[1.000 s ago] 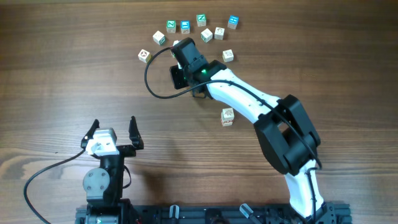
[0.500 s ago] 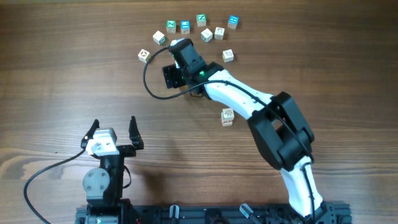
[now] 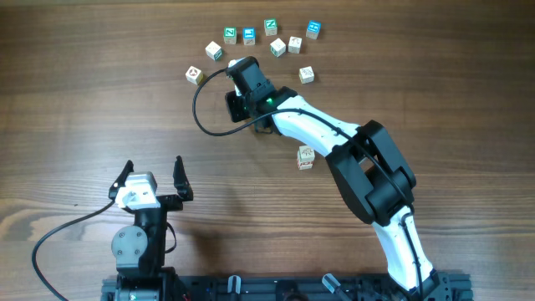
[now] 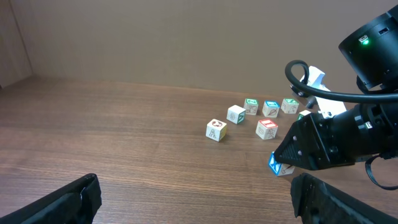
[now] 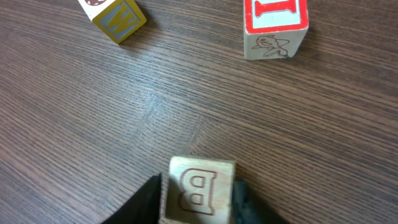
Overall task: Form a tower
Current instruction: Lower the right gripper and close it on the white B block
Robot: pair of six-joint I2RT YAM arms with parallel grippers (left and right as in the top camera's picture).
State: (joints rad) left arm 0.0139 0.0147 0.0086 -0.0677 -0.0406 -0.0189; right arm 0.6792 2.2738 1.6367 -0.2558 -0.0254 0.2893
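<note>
Nearest the base, the left hand [image 3: 153, 167] hangs over the table [image 3: 84, 100] with its fingers spread wide and nothing between them. Beyond it, on bare wood well apart from the other pieces, stands the tower [image 3: 306, 156]. It is a narrow stack with a white top, and its height cannot be counted from above. Further out, the right hand [image 5: 198, 205] has its matte black fingers pressed against both sides of the B cube [image 5: 200, 183], so it grips that block, which appears to rest on the table. By my reading the task is partly done, with a stack begun and this block to be carried onto it. Farthest off lie the loose cubes [image 3: 249, 35], among them a red-framed one [image 5: 275, 25]. All are pale, square-edged wood with printed letters, on dark, finely grained tabletop.
</note>
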